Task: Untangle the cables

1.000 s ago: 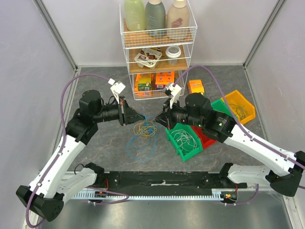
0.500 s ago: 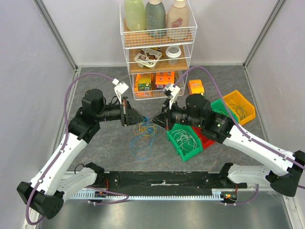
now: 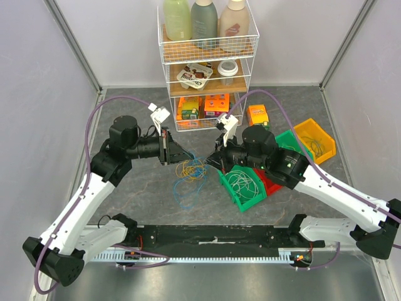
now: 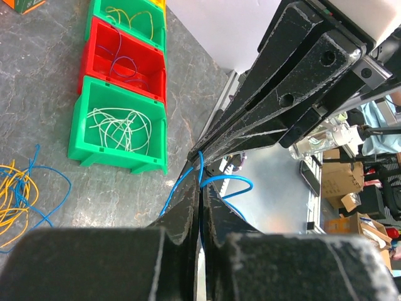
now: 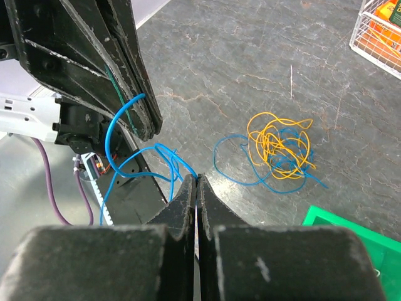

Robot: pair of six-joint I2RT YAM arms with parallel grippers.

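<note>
A yellow cable tangle (image 3: 188,168) lies on the grey table, with a blue cable (image 3: 185,190) looped through and below it. My left gripper (image 3: 190,157) and right gripper (image 3: 211,158) meet tip to tip high above the tangle. In the left wrist view the left gripper (image 4: 202,172) is shut on a strand of the blue cable (image 4: 229,182). The right wrist view shows the right gripper (image 5: 196,178) shut on the blue cable (image 5: 156,152) too, with short loops hanging between the two tips. The yellow tangle (image 5: 281,146) rests on the table beyond.
A green bin (image 3: 227,186) holding white cables stands right of the tangle. Behind it are a red bin (image 3: 273,186), another green bin (image 3: 289,137) and a yellow bin (image 3: 313,128). A wire rack (image 3: 207,63) of bottles and boxes stands at the back, an orange box (image 3: 257,114) beside it.
The blue loop on the table has narrowed and been drawn up toward the grippers. Both arms shifted only slightly, tips still close together.
</note>
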